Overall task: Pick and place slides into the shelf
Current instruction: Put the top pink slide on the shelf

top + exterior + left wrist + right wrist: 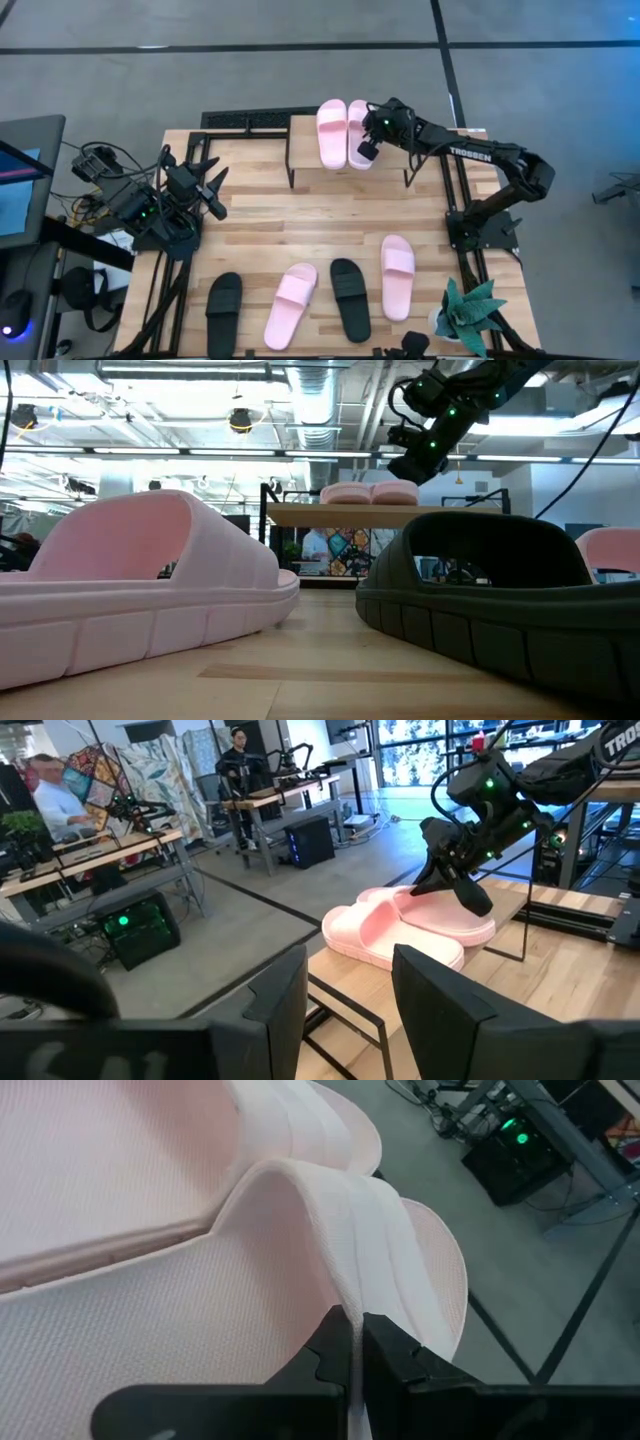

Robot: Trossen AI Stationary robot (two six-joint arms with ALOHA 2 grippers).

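High view: the right pincer (368, 150) sat over the second pink slide (360, 133) on the shelf (300, 147), just beside the first pink slide (332, 134); two pink and two black slides lay on the desk (300, 225) near its front edge; the left pincer (215, 190) waited over the desk's left side, fingers spread and empty
Low view: both shelved slides rested flat and side by side on the shelf board (330, 512), with the right arm above them
Left wrist view: the right pincer (470, 895) reached down onto the farther slide's strap
Right wrist view: the fingers (325, 1360) were pinched on the strap (340, 1230) of the second pink slide
Step well done, by my judgement: release only once the sole lies flat and parallel to its neighbour, then lift straight up so the strap does not drag the slide off the board
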